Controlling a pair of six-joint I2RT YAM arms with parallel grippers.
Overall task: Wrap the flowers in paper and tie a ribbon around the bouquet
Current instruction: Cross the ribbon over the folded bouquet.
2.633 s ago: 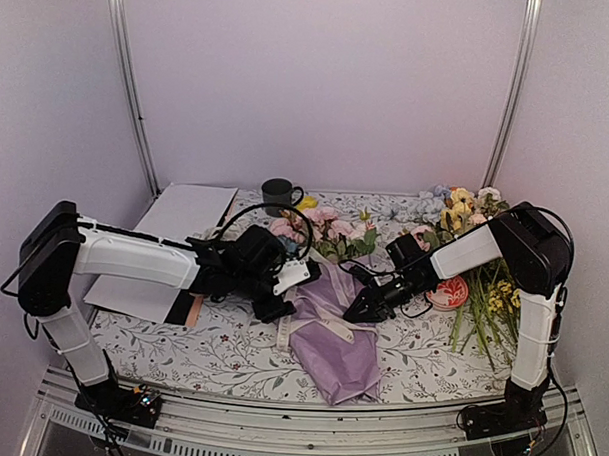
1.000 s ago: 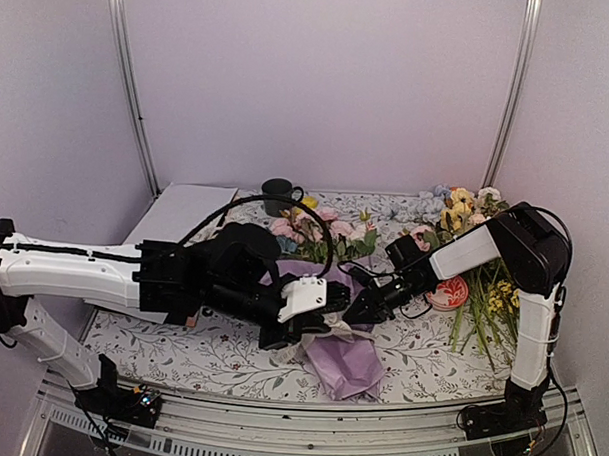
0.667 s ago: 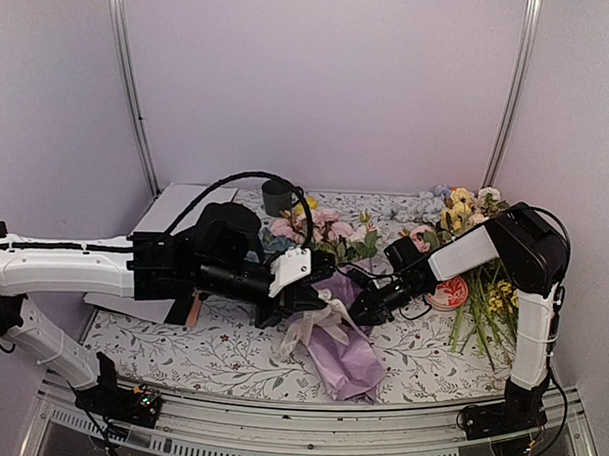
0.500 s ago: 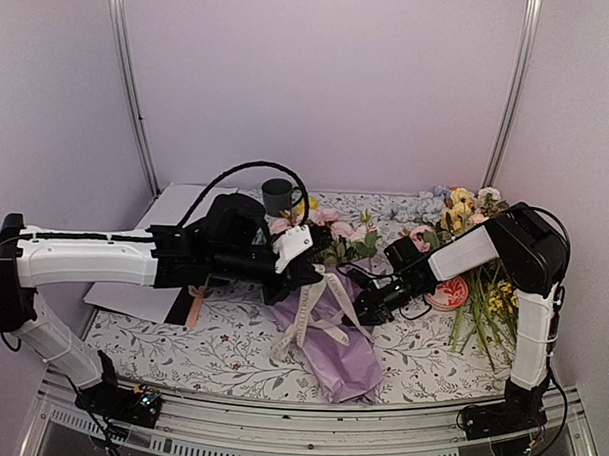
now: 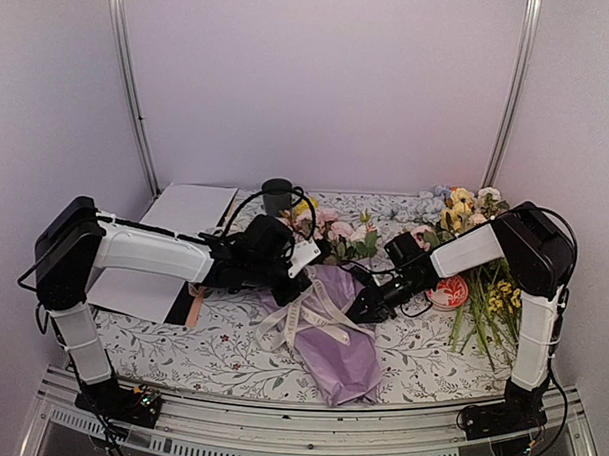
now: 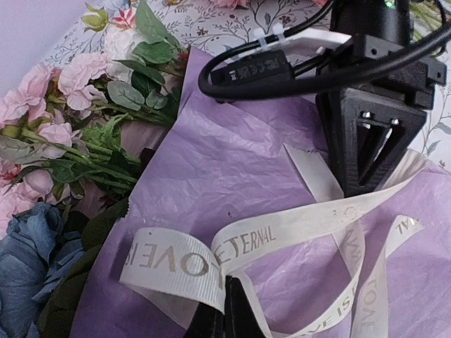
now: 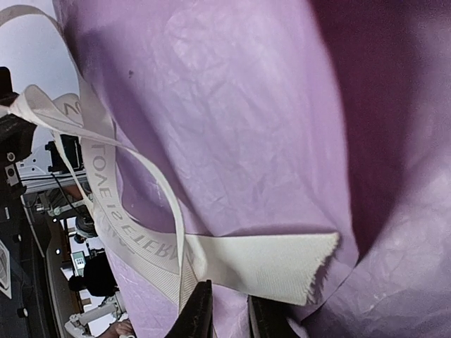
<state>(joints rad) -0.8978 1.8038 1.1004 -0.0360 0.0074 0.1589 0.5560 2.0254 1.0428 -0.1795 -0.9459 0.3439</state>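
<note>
The ribbon (image 6: 246,245) lies in loose loops over the lilac paper (image 6: 211,155) of the bouquet (image 5: 351,375). The bouquet rests on the bench (image 5: 200,349) at lower centre of the overhead view, with its flowers (image 5: 334,232) pointing to the upper left. The left gripper (image 6: 225,310) is pressed together on a fold of the ribbon. The right gripper (image 7: 227,313) has its jaws only narrowly apart and pinches another stretch of it at the bouquet's right edge.
</note>
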